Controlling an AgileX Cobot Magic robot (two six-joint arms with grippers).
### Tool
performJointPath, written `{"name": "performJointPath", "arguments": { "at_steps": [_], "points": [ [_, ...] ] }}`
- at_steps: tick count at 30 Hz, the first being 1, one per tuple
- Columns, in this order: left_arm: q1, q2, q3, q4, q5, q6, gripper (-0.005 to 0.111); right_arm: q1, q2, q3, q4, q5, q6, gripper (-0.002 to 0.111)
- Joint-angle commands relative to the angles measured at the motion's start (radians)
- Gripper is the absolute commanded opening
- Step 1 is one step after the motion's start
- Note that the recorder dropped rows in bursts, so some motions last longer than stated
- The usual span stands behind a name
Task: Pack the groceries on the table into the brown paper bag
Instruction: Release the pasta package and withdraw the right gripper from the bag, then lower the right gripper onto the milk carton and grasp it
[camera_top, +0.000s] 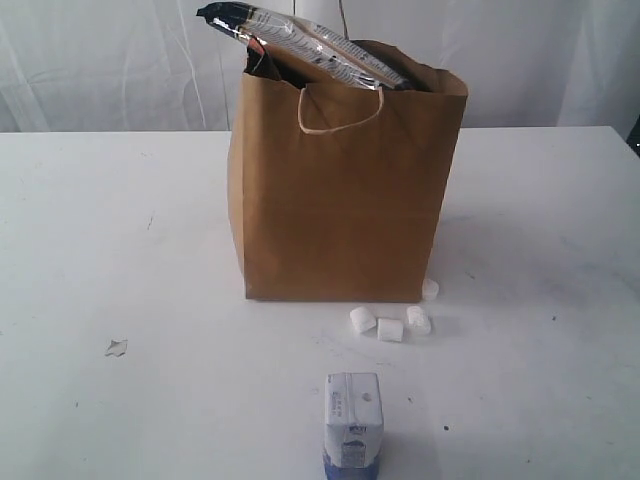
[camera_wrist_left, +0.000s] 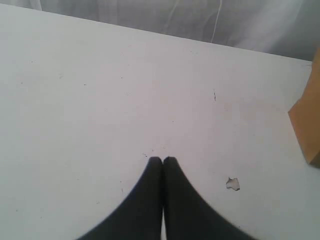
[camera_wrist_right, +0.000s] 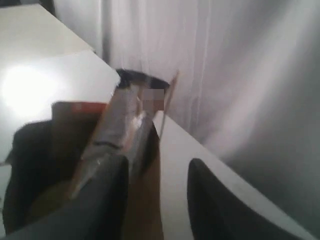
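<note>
Got the bag (camera_top: 340, 200) standing upright in the middle of the table (camera_top: 120, 230), with the packet (camera_top: 310, 40) lying slantwise across the open mouth. Probably too long to drop flat, hence propped on the rim with the dark end jutting out on the exterior view's left. Guessing most of the groceries already inside, or at least out of sight. Leaves the marshmallows (camera_top: 390, 329) scattered at the bag's front right corner, including one tucked right against the base, plus the carton (camera_top: 352, 420) standing alone nearer the camera, well clear of the bag.

No arms anywhere in the exterior view, so over to the wrist cams. First the left gripper (camera_wrist_left: 163, 160): clenched tight, nothing in it, hanging over bare table with just a corner of the bag at the frame edge and a little scrap (camera_wrist_left: 232, 183) nearby. Parked out of the way, at a guess. Then the right gripper (camera_wrist_right: 157, 162): jaws apart, nothing between them, peering into the bag's mouth from above — blurry, but shows the dark inside and the packet running along beside one finger. Can't make out any other contents. No carton or marshmallows on either wrist cam — exterior only for those.
</note>
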Motion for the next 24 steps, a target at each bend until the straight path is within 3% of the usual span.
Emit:
{"name": "performJointPath", "arguments": {
  "at_steps": [1, 5, 9, 19, 21, 24],
  "points": [
    [0.001, -0.004, 0.004, 0.005, -0.003, -0.010, 0.000, -0.087, -0.075, -0.008, -0.327, 0.008, 0.272, 0.026],
    [0.001, -0.004, 0.004, 0.005, -0.003, -0.010, 0.000, -0.113, -0.108, -0.006, -0.705, 0.008, 0.559, 0.009],
    [0.001, -0.004, 0.004, 0.005, -0.003, -0.010, 0.000, -0.113, -0.149, 0.051, -0.860, 0.008, 0.639, 0.000],
    [0.001, -0.004, 0.004, 0.005, -0.003, -0.010, 0.000, -0.112, -0.368, 0.463, -0.769, 0.008, 0.650, 0.000],
    [0.001, -0.004, 0.004, 0.005, -0.003, -0.010, 0.000, -0.087, -0.426, 0.606, -0.633, 0.008, 0.631, 0.000],
    [0.001, -0.004, 0.004, 0.005, -0.003, -0.010, 0.000, 0.028, -0.447, 0.742, -0.453, 0.008, 0.455, 0.000]
  ]
}}
